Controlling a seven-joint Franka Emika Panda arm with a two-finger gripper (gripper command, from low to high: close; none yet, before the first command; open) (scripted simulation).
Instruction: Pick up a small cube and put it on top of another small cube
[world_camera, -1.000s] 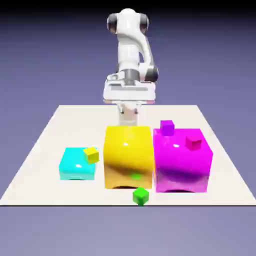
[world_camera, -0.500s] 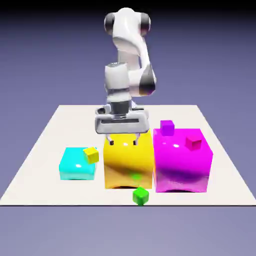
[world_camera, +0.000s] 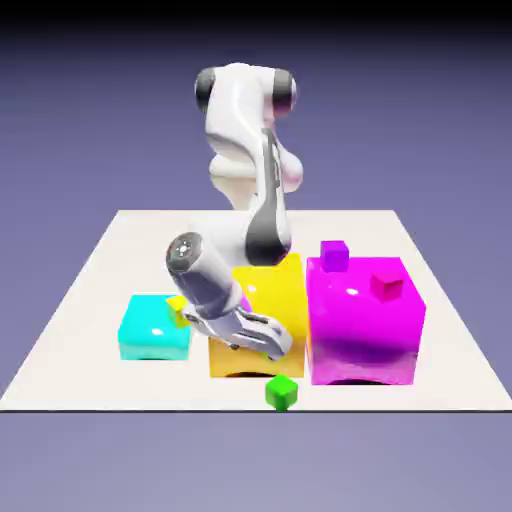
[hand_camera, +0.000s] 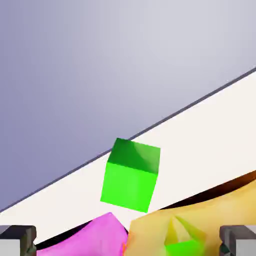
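Green cube (world_camera: 281, 391) on worktop (world_camera: 75, 385), near edge, just in front of yellow block (world_camera: 272, 300). Tool (hand_camera: 128, 241) jaws apart, nothing between them, tilted above the block's front. Magenta block (world_camera: 362, 325) beside yellow, exterior view's right. Cyan block (world_camera: 153, 330) on the exterior view's left, small yellow cube (world_camera: 178, 309) by its corner.

Small cube (world_camera: 281, 391) bright green; big blocks yellow (world_camera: 275, 290), magenta (world_camera: 362, 325), cyan (world_camera: 155, 335).
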